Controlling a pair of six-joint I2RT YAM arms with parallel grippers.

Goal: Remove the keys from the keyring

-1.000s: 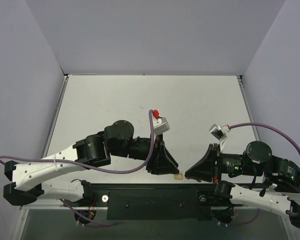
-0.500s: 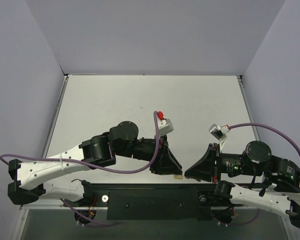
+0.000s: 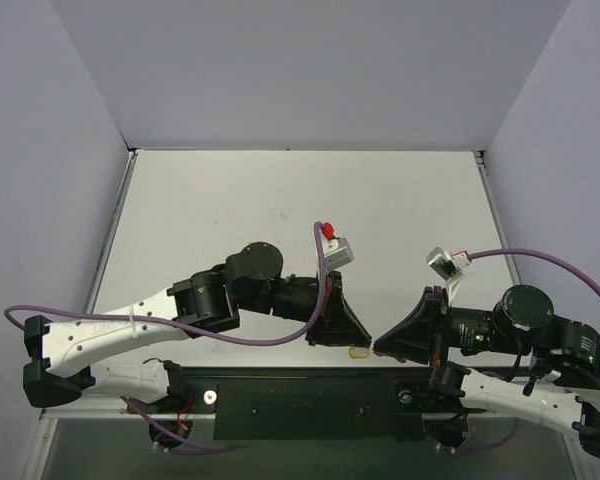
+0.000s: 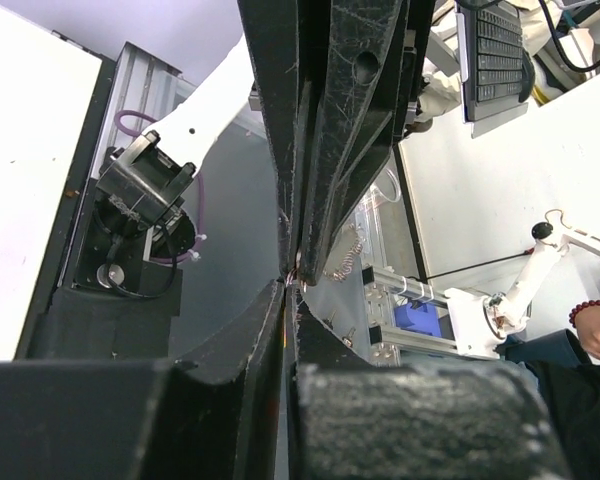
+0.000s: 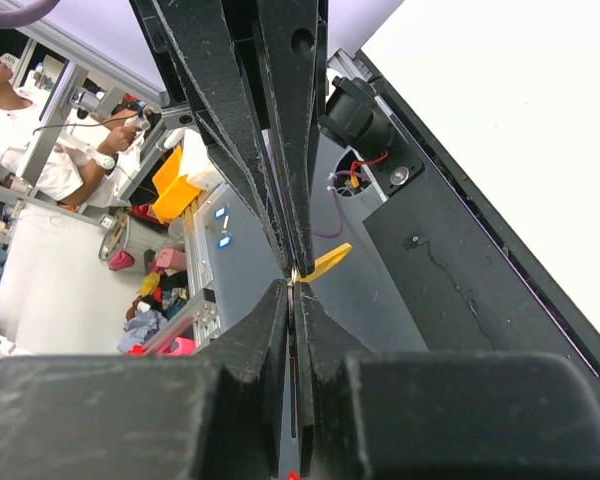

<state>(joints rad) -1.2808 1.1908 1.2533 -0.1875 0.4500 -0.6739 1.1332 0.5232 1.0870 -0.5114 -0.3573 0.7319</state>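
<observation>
left gripper (image 3: pixel 364 337) has slid right, nearly meeting the right gripper (image 3: pixel 378 347).

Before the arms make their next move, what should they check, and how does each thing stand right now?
1. Left gripper fingers closed: ok.
2. Right gripper fingers closed: ok.
3. The two grippers tip to tip, close together: ok.
4. Keyring in sight at the point where the tips meet: ok.
5. Key in sight: not ok, no view shows it clearly.
6. Which gripper actually pinches the keyring: cannot tell.
</observation>
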